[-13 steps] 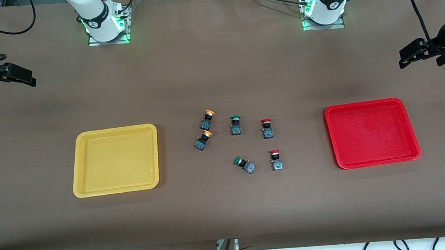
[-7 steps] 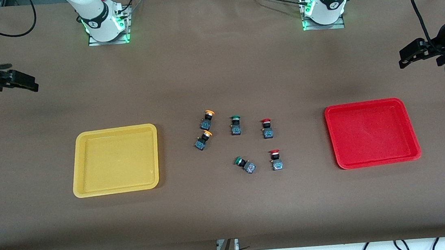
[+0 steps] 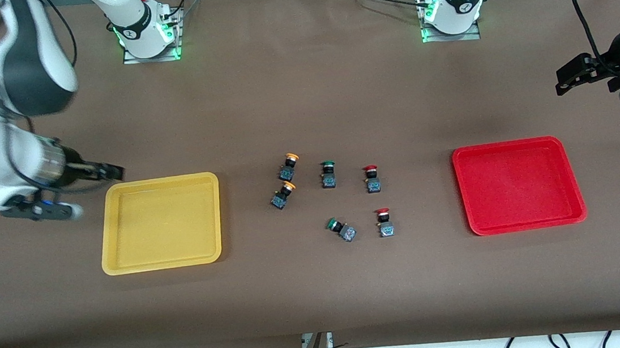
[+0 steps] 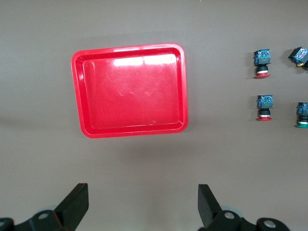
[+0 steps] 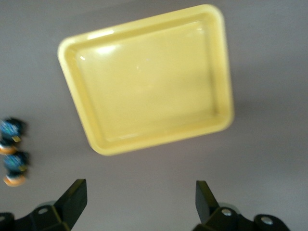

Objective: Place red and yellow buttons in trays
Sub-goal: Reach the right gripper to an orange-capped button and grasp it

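Two yellow buttons (image 3: 289,166) (image 3: 283,195) and two red buttons (image 3: 371,179) (image 3: 384,222) lie at mid-table between the yellow tray (image 3: 157,181) and the red tray (image 3: 506,144). Both trays hold nothing. My right gripper (image 3: 115,171) is open and empty, over the table just off the yellow tray's corner at the right arm's end. Its wrist view shows the yellow tray (image 5: 144,28), two yellow buttons (image 5: 9,134) and the open gripper (image 5: 139,199). My left gripper (image 3: 565,81) is open and empty, waiting over the table at the left arm's end. Its wrist view (image 4: 143,202) shows the red tray (image 4: 130,48) and two red buttons (image 4: 262,62).
Two green buttons (image 3: 328,174) (image 3: 341,229) lie among the others, one between the yellow and red pairs, one nearer the front camera beside a red button. Brown table cover all round. The arm bases (image 3: 146,36) (image 3: 451,12) stand along the table's edge farthest from the front camera.
My right arm has swung in from the table's end, and its gripper now hangs by the yellow tray's corner. The left arm and all buttons have not moved.
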Available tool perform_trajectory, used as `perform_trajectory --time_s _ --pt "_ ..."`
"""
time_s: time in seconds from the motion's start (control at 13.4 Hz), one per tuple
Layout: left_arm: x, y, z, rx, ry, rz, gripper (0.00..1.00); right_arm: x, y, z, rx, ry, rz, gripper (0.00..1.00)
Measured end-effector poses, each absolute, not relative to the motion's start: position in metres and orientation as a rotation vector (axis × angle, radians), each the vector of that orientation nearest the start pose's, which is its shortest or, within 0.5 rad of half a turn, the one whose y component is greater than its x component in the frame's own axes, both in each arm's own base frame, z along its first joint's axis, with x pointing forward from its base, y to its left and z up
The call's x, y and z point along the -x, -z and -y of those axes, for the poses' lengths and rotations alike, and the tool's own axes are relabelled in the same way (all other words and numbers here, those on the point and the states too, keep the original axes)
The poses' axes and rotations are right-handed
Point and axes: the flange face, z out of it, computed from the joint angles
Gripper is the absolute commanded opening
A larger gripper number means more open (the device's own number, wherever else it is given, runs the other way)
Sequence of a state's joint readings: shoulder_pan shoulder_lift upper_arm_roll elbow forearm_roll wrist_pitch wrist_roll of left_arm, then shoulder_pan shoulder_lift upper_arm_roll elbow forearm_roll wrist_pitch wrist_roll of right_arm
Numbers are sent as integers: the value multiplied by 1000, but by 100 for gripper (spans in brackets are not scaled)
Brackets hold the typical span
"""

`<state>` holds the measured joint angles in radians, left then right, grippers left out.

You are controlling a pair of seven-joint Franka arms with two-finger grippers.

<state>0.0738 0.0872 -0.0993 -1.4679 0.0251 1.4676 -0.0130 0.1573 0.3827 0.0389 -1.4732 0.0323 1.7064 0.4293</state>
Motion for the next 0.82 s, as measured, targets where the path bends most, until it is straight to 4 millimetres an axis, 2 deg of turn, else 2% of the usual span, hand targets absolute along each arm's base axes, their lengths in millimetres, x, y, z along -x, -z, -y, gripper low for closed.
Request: perform_trajectory --time_s 0.15,0.22,0.37,0.45,0.6,0.82 --pt "-571 -615 9 3121 -136 -18 100 -661 -394 -181 3047 -163 -576 100" --pt "-571 -615 9 3121 -136 -18 100 -663 -366 -214 3021 -122 -659 100" --pt "-571 -615 9 3121 -136 -18 100 -657 -315 -285 2952 -37 -807 100" --pt "-571 -615 9 3121 -136 -18 100 -650 -294 -314 2926 -16 -852 100" --pt "-571 -615 9 3121 -136 -18 100 -635 -264 -352 2907 -1 -873 100" --pt "-571 -615 9 3121 -136 -18 100 -622 -235 -383 2894 36 -865 100"
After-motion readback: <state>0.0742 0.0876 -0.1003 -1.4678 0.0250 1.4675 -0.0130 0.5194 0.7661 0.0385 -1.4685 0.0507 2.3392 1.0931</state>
